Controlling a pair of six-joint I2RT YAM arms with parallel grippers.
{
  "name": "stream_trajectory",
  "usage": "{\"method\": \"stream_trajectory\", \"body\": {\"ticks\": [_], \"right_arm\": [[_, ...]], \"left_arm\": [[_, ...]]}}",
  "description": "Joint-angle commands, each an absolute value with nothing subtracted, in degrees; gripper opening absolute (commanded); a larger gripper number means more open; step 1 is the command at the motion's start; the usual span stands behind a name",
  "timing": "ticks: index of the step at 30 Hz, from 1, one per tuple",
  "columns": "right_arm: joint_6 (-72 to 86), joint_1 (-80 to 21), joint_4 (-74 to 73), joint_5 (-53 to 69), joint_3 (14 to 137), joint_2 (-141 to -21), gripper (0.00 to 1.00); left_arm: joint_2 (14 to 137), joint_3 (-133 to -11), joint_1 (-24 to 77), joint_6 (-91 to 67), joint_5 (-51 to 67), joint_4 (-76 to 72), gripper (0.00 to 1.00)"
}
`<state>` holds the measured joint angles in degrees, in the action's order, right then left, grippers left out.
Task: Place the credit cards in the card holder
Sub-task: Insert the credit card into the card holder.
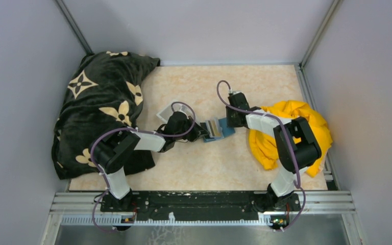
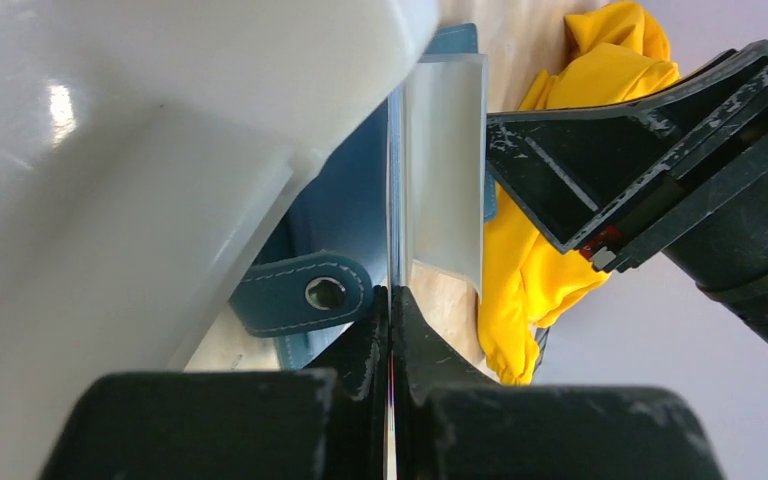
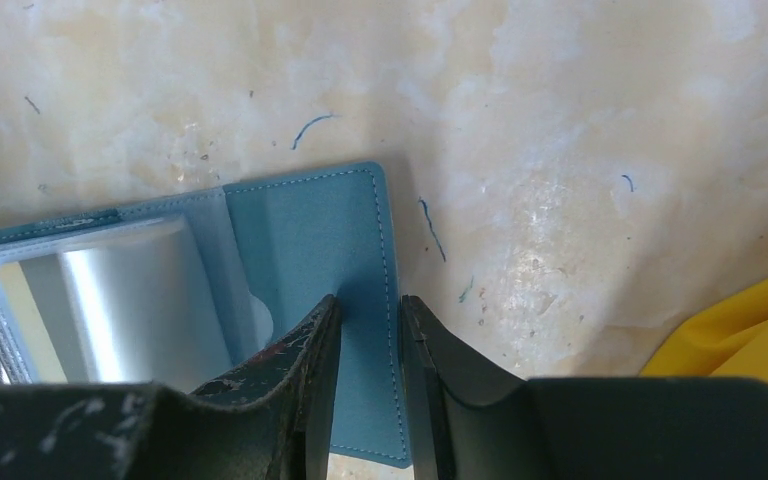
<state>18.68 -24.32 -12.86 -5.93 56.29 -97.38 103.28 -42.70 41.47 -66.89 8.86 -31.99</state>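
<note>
L fingers pressed flat together, pinching a thin credit card. I see it edge-on only, long axis running straight out from the L gripper twd the card holder.

Just past the tips: teal snap strap, and a clear sleeve w/ a silver card in it.

R gripper: fingers part-open w/ a narrow gap, tips set over the holder's teal cover nr its R edge. Can't tell if they press on it.

Holder lies open on the table at mid-table, btwn the two grippers. Long axis runs roughly L-R, a bit skewed. Sleeve stack is on the L-gripper side, bare cover on the R side.

Edges/room:
- Bare tabletop on the near and far sides of the holder.
- Clear tray just behind the L wrist.
- Black flower-print blanket heaped along the L wall.
- Yellow cloth under the R arm, nr the R rail.
- In L wrist view the R gripper sits close to the sleeve edge.
</note>
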Motion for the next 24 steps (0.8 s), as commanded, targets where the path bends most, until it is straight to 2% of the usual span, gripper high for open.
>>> {"method": "stream_trajectory", "body": {"ticks": [1, 24], "right_arm": [[19.24, -25.86, -11.78, -6.01, 56.97, -97.73, 0.29], [19.95, -28.04, -12.97, -7.01, 57.08, -96.17, 0.29]], "left_arm": [[103.30, -44.57, 41.48, -67.04, 9.70, -34.63, 0.00], [103.22, -46.67, 42.40, -65.32, 8.88, -32.52, 0.00]]}}
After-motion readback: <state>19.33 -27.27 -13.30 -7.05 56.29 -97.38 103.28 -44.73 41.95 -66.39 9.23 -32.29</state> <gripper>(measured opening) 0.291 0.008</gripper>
